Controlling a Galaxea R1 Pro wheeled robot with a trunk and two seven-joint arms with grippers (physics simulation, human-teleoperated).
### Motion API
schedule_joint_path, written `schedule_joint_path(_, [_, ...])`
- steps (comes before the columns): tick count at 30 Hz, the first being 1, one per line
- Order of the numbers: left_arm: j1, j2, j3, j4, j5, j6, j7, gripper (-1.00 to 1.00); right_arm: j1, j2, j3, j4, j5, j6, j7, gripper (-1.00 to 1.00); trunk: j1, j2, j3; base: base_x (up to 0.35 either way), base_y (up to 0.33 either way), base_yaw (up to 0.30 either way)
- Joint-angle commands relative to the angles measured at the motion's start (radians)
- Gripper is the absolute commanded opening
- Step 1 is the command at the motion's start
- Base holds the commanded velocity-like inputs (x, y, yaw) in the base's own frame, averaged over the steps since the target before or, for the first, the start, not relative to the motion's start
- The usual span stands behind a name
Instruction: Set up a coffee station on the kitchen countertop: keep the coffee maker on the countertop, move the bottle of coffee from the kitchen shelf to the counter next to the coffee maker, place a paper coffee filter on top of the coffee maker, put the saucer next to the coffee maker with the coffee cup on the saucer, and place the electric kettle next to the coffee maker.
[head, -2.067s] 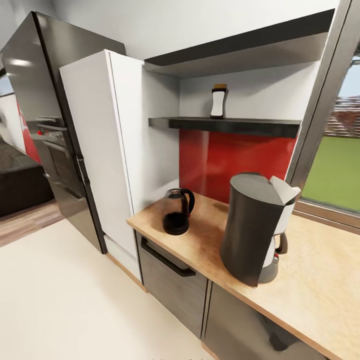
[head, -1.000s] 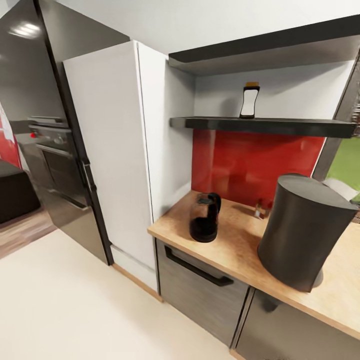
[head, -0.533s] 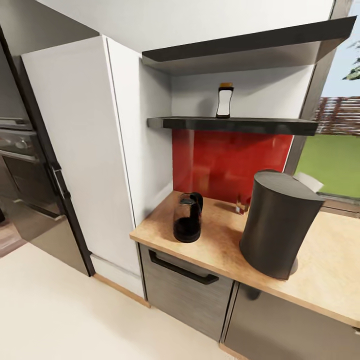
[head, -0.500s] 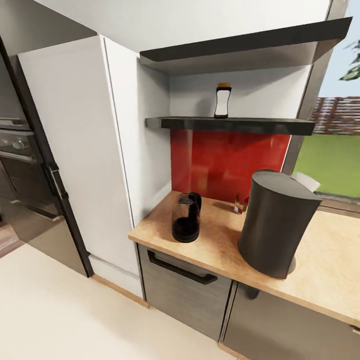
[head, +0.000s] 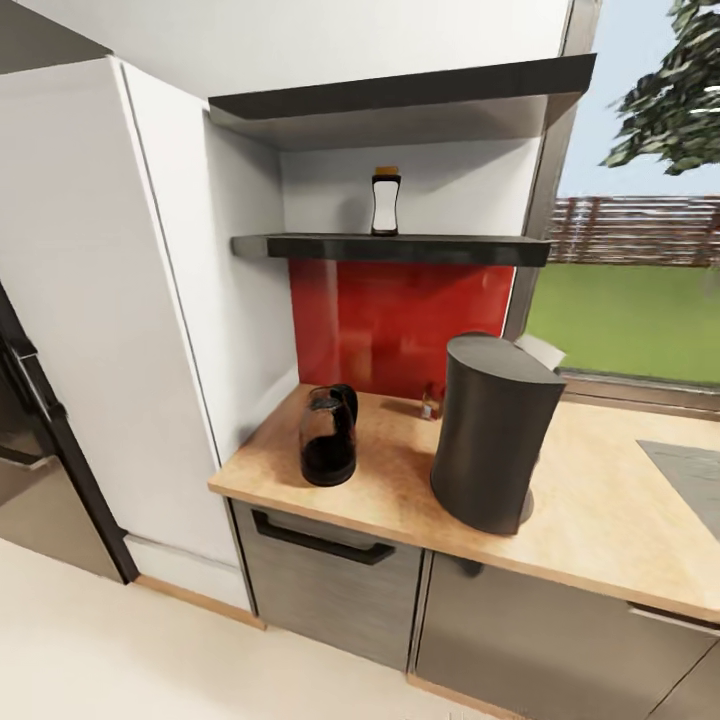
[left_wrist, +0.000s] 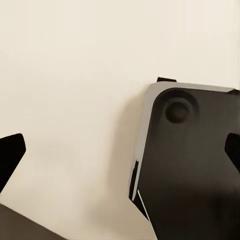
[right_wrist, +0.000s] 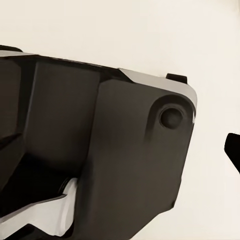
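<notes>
I am in front of the kitchen countertop (head: 600, 510), and my arms hang low, pointing at the pale floor (left_wrist: 75, 75). In the left wrist view my left gripper (left_wrist: 120, 152) is spread wide: one dark fingertip is at the left edge of the frame and the other at the right edge, with nothing between them. In the right wrist view I see only one dark tip of my right gripper (right_wrist: 233, 150) at the right edge, so I cannot tell whether it is spread or closed.

The bottle of coffee (head: 385, 201) stands upright on the kitchen shelf (head: 400, 246), in the upper middle of the head view. Below it, the electric kettle (head: 327, 449) stands on the wood to the left, and the coffee maker (head: 490, 447) is just to the right of centre.

I think the danger is the reach. The shelf is high, and a second board (head: 400, 90) hangs over it, so a raised arm could strike either board or tip over the narrow bottle. A low swing could hit the kettle.

The head view gives the whole station. The wrist views give the floor and the dark base (right_wrist: 100, 150) of my own body.
</notes>
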Motion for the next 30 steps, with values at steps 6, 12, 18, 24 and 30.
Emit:
schedule_joint_path(6, [0.001, 0.0, 0.002, 0.003, 0.004, -0.001, -0.001, 1.0, -0.001, 0.019, -0.026, 0.007, -0.003, -0.004, 0.008, 1.0, 0.001, -0.002, -0.002, 0.0, 0.0, -0.3])
schedule_joint_path(12, [0.001, 0.0, 0.0, -0.001, 0.005, -0.001, -0.001, 1.0, -0.001, 0.021, -0.446, 0.012, 0.302, -0.002, 0.009, 1.0, 0.001, -0.002, -0.002, 0.0, 0.0, -0.3])
schedule_joint_path(18, [0.001, 0.0, 0.003, 0.002, 0.006, -0.001, -0.001, 1.0, -0.001, 0.009, -0.972, 0.013, 0.861, -0.004, 0.01, 1.0, 0.001, -0.002, -0.002, 0.0, 0.0, -0.3])
schedule_joint_path(24, [0.001, 0.0, 0.0, 0.0, 0.006, -0.001, -0.001, 1.0, -0.001, 0.003, -1.113, 0.011, 1.026, -0.003, 0.008, 1.0, 0.001, -0.002, -0.002, 0.0, 0.0, -0.299])
schedule_joint_path(30, [0.001, 0.0, 0.004, 0.001, 0.006, -0.001, -0.001, 1.0, -0.001, 0.005, -1.122, 0.009, 1.035, -0.002, 0.007, 1.0, 0.001, -0.002, -0.002, 0.0, 0.0, -0.298])
